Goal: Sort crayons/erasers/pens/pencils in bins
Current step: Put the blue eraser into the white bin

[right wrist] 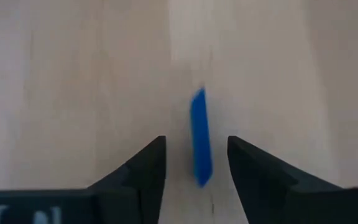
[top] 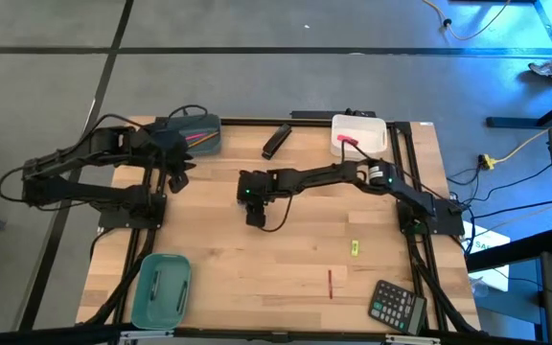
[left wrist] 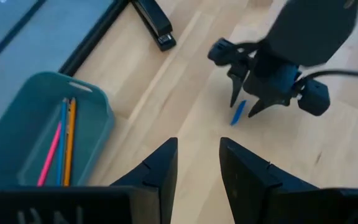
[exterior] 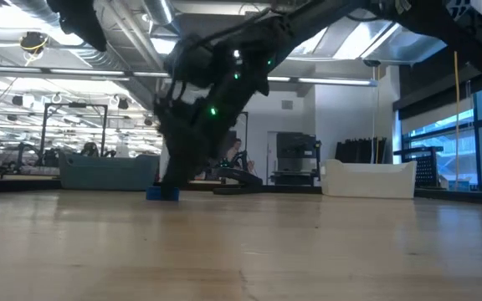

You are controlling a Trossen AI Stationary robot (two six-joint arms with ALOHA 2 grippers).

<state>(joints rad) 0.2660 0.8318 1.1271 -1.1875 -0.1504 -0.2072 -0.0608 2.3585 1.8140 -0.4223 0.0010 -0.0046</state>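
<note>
From above, we cannot see the short bright blue stick (right wrist: 199,138): the right arm's dark tool (top: 255,217) covers it. At counter height, that tool (exterior: 167,186) blurs into one dark mass, its fingers indistinguishable. The squarish blue-grey plastic tub (left wrist: 36,134) is cut by the left wrist picture's edge. What lies inside the oblong teal plastic tub (top: 160,287) is too small for us to make out, as is the white rectangular tub's (top: 359,134) content.

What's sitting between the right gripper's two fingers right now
A short blue stick lies on the bare wooden table between the open fingers of the right gripper, shown best in the right wrist view.
</note>
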